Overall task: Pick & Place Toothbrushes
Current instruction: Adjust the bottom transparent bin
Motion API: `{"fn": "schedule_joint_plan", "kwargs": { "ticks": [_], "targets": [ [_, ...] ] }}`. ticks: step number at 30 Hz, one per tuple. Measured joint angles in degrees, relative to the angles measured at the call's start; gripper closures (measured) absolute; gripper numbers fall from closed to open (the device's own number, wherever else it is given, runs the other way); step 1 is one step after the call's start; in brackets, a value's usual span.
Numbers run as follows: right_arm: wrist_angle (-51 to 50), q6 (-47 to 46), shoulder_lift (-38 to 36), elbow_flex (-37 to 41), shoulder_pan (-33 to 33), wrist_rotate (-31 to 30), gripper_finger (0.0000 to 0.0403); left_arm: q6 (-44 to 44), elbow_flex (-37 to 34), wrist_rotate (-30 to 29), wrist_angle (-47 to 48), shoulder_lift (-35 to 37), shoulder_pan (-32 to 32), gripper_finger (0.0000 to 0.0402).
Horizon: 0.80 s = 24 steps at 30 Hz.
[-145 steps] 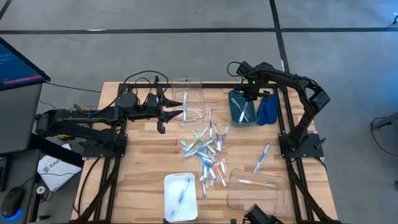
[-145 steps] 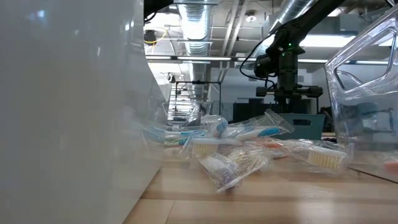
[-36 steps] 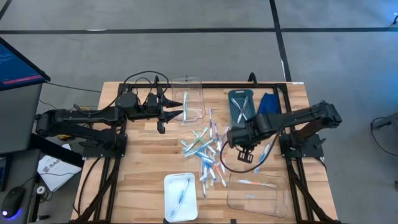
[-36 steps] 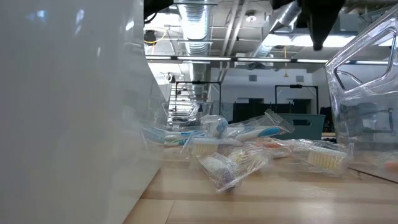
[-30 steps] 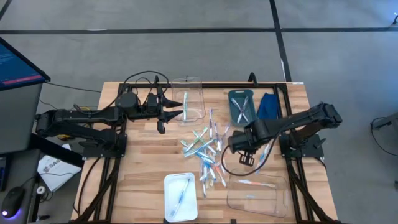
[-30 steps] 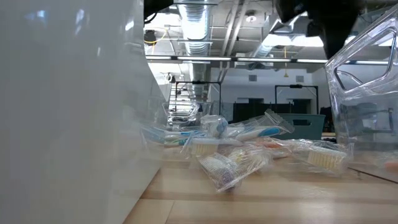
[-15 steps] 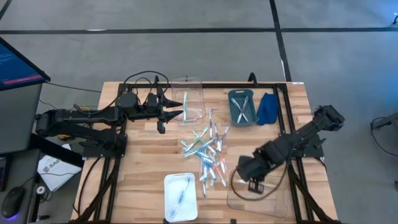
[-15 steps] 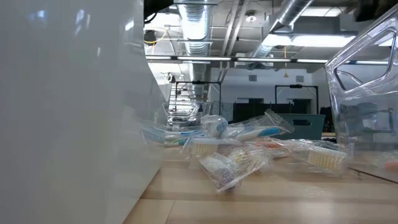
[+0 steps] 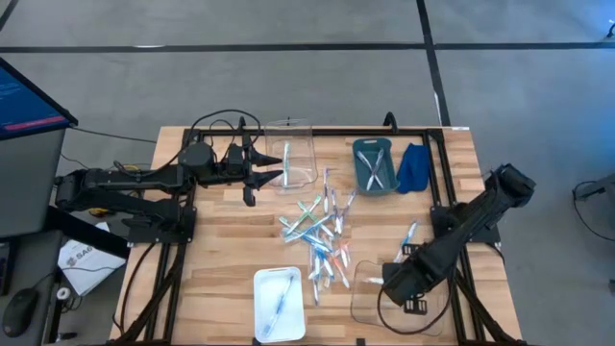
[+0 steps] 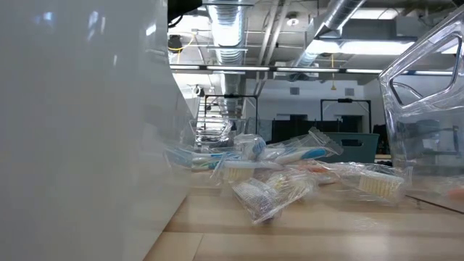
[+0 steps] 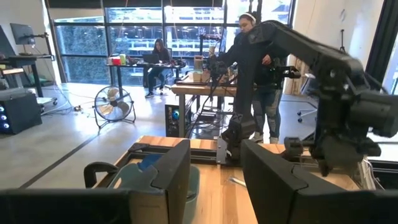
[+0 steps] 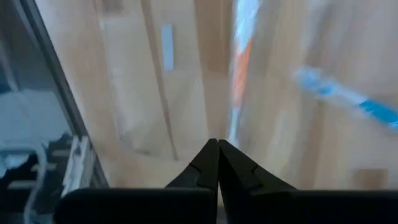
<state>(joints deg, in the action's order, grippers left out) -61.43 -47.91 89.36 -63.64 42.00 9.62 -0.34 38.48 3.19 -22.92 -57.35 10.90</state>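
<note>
Toothbrushes [image 9: 320,234] heaped mid-table between 4 bins; right fingers [image 12: 217,163] pressed together, left fingers [image 11: 171,171] spread.

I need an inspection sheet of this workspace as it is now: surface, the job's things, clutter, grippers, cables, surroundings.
Surface: wooden table, black frame rails along its edges.
Job's things: loose toothbrushes piled mid-table; one in the white tray, some in the teal bin and the far clear tray; one lies loose beside the near clear tray.
Clutter: folded blue cloth beside the teal bin.
Grippers: left gripper open, holding nothing, by the far clear tray; right gripper shut, empty, over the near clear tray.
Cables: black loops behind the left arm and at the right wrist.
Surroundings: grey floor, monitor at left; people at desks beyond.
</note>
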Motion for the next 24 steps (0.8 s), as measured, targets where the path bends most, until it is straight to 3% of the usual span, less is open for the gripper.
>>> {"fn": "schedule_joint_plan", "kwargs": {
  "ticks": [7, 24],
  "targets": [
    [7.79, -0.17, 0.00, 7.11, 0.31, -1.65, 0.0403, 0.02, 0.00, -0.16, -0.41, -0.01, 0.00, 0.0266],
    [7.23, -4.26, -0.02, 12.27, 0.45, -3.66, 0.0403, 0.02, 0.00, -0.16, -1.16, -0.01, 0.00, 0.0266]
  ]
}}
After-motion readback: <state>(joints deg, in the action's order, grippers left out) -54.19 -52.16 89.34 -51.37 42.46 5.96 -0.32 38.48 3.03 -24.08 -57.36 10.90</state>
